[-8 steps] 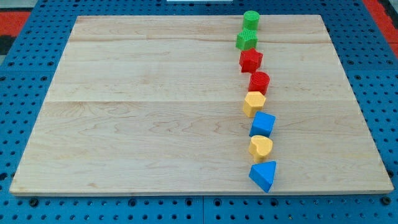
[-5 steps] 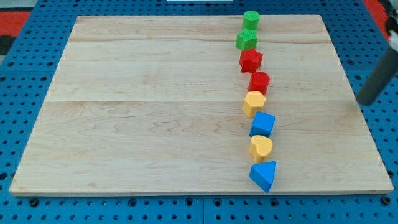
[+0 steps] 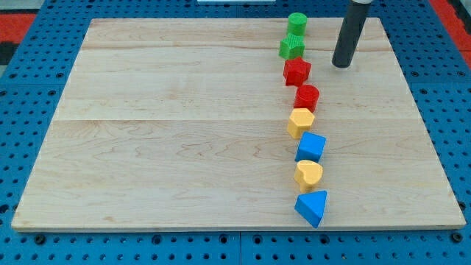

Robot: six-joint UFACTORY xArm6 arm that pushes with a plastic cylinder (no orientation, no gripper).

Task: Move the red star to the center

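Observation:
The red star (image 3: 296,71) sits on the wooden board (image 3: 184,132) in a line of blocks right of the middle, near the view's top. My tip (image 3: 341,65) rests on the board to the right of the red star, a short gap apart, not touching it. The green star (image 3: 292,48) is just above the red star and the red cylinder (image 3: 307,96) just below it.
The line runs from top to bottom: green cylinder (image 3: 297,23), green star, red star, red cylinder, yellow hexagon (image 3: 300,121), blue cube (image 3: 310,147), yellow heart (image 3: 308,175), blue triangle (image 3: 312,207). Blue pegboard surrounds the board.
The rod came into view from the right edge and moved up and left to stand just right of the red star. No block has moved.

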